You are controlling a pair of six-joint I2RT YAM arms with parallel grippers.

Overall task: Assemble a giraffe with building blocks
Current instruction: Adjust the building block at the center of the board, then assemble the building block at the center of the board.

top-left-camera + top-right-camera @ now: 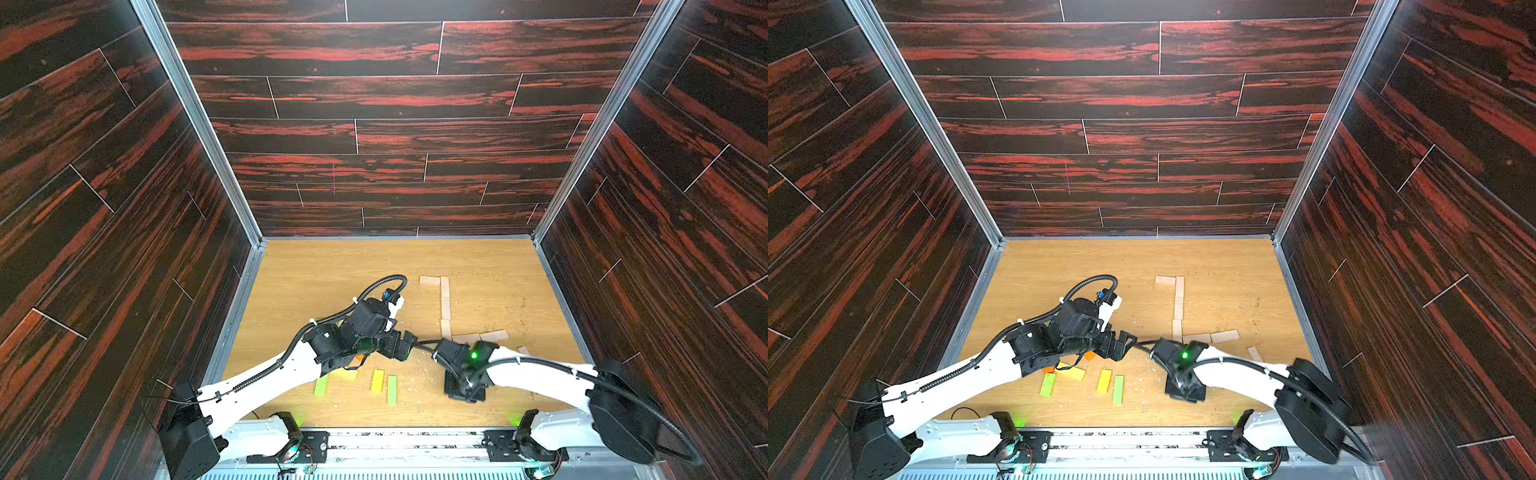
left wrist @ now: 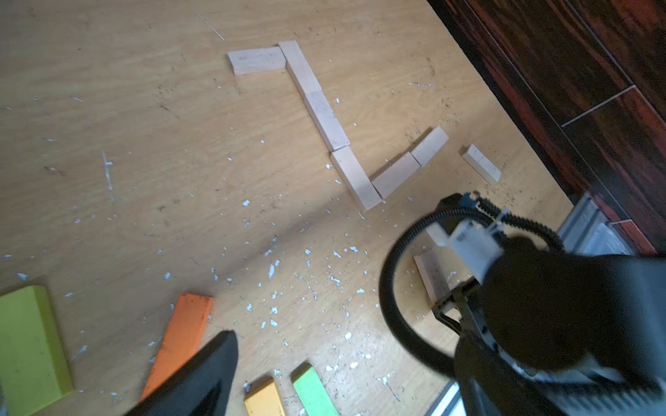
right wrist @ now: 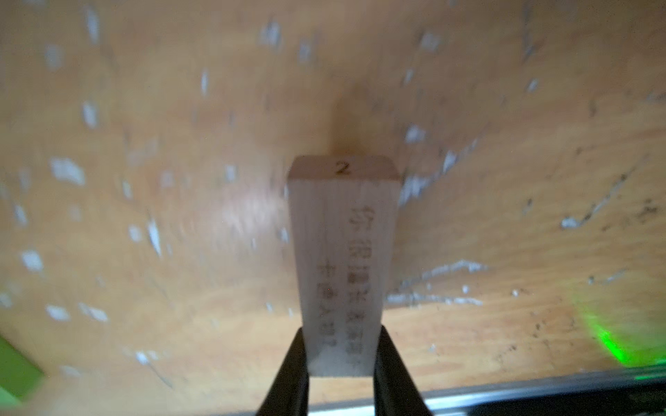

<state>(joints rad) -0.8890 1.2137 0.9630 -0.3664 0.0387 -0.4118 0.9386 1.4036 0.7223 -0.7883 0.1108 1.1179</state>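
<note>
Jaws of my right gripper (image 3: 340,356) are clamped on the end of a pale plank (image 3: 344,252), just on the near side of the line of pale planks (image 1: 445,305) laid flat on the table (image 1: 311,270). My left gripper (image 1: 1123,343) hangs spread wide and empty, left of that line, over an orange plank (image 2: 182,335). A yellow plank (image 1: 377,380) and a green plank (image 1: 392,389) lie nearer the arm bases than the line.

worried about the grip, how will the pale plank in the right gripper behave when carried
Probably stiff: the plain plank looks like solid wood. Gripped only at one end by the right gripper, it may pivot if bumped. Likely light, being small and thin.
</note>
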